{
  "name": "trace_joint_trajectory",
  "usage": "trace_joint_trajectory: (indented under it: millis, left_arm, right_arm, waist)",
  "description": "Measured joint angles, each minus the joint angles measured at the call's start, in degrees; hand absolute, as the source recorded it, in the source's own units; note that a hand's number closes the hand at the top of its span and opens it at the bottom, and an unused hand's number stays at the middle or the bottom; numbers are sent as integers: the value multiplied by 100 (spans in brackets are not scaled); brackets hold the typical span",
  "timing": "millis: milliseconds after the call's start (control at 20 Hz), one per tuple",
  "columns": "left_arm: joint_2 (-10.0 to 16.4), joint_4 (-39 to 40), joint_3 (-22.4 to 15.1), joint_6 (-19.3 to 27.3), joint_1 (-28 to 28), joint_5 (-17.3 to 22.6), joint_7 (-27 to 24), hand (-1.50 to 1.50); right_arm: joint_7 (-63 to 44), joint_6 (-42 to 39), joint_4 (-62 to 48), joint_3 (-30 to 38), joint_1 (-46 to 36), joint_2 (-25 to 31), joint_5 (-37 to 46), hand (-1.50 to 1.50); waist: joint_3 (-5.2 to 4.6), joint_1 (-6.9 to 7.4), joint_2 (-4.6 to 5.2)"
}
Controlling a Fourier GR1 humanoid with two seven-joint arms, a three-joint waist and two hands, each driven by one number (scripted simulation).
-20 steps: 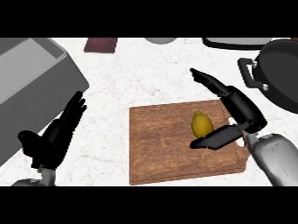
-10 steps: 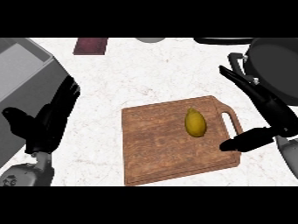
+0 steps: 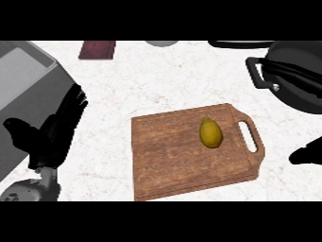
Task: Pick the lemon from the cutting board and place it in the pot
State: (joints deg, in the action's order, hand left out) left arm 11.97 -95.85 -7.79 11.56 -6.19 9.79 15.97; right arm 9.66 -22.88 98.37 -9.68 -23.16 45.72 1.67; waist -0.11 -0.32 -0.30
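1. Yellow lemon [image 3: 211, 132] lies untouched on the cutting board [image 3: 177, 160], near its handle end and apart from both hands.
2. Your right hand [image 3: 319, 150] has swung away to the view's right edge, partly across the pot [image 3: 309, 56]; its fingers look spread and hold nothing.
3. Your left hand [image 3: 54, 134] rests open at the left of the worktop [image 3: 163, 80].
4. Judging from that retreat, the pick is not begun: bring the right hand back over the lemon.
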Motion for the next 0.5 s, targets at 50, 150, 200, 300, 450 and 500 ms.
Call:
trace_joint_trajectory:
  millis: [50, 150, 200, 300, 450, 500]
  left_arm:
    - [8, 32, 24, -30, 0, 10, -23, 0]
    - [22, -36, 39, -36, -13, -4, 17, 0]
    - [15, -55, 50, -21, -58, -3, 88, 0]
    - [-63, 61, 41, 5, -153, -37, 73, 0]
    - [-59, 147, 116, -46, -253, -38, 88, 0]
    - [-77, 125, 110, -69, -197, -44, 57, 0]
  right_arm:
    - [-274, -156, 83, -20, -119, 70, -45, -150]
    - [-731, -452, 217, -65, -279, 218, -89, -150]
    - [-1008, -532, 305, -152, -339, 194, -80, -150]
    - [-1581, -744, 418, -279, -547, 147, -160, -150]
    - [-2284, -986, 445, -439, -788, -35, -190, -150]
    - [-2455, -1016, 452, -493, -805, -140, -138, -150]
  waist:
    - [-1, 9, 3]
    - [-1, 23, 5]
    - [-1, 29, 6]
    - [0, 34, 14]
    - [1, 48, 20]
    - [2, 53, 21]
